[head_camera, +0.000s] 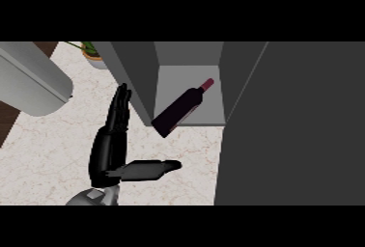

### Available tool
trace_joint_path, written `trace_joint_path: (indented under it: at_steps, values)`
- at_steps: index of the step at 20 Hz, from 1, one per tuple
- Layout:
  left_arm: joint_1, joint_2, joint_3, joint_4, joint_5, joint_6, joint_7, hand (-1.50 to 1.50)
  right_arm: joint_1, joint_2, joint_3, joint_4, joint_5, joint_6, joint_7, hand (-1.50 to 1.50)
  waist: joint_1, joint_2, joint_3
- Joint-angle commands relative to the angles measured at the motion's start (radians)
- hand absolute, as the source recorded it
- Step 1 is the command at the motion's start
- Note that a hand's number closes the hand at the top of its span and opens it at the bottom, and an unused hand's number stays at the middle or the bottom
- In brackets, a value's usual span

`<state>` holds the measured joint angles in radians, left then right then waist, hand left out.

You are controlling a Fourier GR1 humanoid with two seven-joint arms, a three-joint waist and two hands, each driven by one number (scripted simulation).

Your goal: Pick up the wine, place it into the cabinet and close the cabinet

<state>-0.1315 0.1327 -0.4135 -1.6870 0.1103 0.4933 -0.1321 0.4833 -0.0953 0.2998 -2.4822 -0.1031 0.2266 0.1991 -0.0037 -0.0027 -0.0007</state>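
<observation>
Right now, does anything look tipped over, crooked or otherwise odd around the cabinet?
Yes. The wine bottle leans steeply in the open cabinet, neck toward the back and its base jutting past the front edge over the counter. The left hand is open beside it, not holding it.

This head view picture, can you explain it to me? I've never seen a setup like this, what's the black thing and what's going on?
You are looking steeply down from a humanoid robot's head at a pale marbled kitchen counter. The black thing is the robot's left hand on a grey forearm; its fingers are straight and its thumb sticks out sideways, so it holds nothing. The right hand is out of sight. A dark wine bottle leans tilted in the open cabinet, its base sticking out past the front edge. The big dark panel on the right is probably the cabinet door. A potted plant sits at the back.
</observation>
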Motion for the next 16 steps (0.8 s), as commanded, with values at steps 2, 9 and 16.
trace_joint_path:
  at_steps: [2,9,16]
  values:
    - [0.163,0.077,-0.006,-0.15,0.066,-0.119,-0.022,-1.5,0.034,-0.025,-0.011,-0.062,-0.02,0.022,0.001,-1.5,0.003,-0.001,0.001]
    - [0.195,0.185,0.096,-0.198,0.213,-0.33,-0.052,-1.5,-0.005,-0.147,0.027,-0.099,-0.026,0.131,0.109,1.5,0.005,0.0,0.0]
    - [0.245,0.26,0.244,-0.219,0.343,-0.489,-0.057,1.5,-0.005,-0.155,0.018,-0.109,-0.043,0.157,0.117,1.5,0.003,0.001,0.0]
